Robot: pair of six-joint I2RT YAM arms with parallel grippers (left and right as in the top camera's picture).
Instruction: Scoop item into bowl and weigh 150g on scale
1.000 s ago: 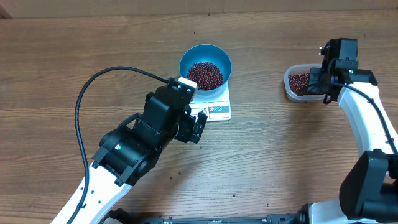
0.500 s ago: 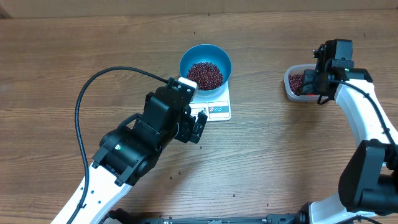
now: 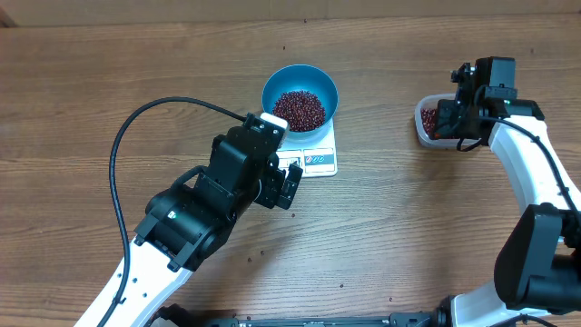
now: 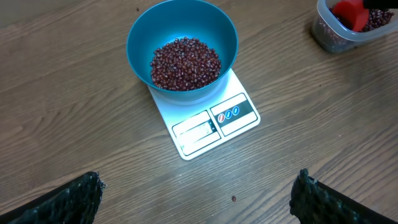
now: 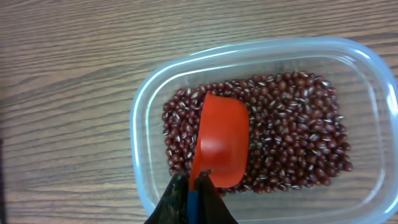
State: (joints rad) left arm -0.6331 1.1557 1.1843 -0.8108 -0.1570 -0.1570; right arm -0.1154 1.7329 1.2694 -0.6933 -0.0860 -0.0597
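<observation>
I find the blue bowl (image 4: 140, 37) seated on the white scale (image 4: 214, 127) on the desk (image 3: 408, 227), holding a heap of dark red beans (image 4: 185, 63). The left jaws are released and spread wide, near the scale's front strip and touching nothing. The right jaws are clenched on the handle of a red scoop (image 5: 221, 146). Its cup sits inside the clear tub (image 5: 148, 106), over more beans. The tub stands well apart from the scale.

My left arm (image 3: 213, 195) is blocky black over a white link, with a black cable (image 3: 123, 150) looping off it. My right arm (image 3: 536, 173) is white, black at the wrist. My left claw's fingers (image 4: 68, 202) look rough, perhaps padded.
</observation>
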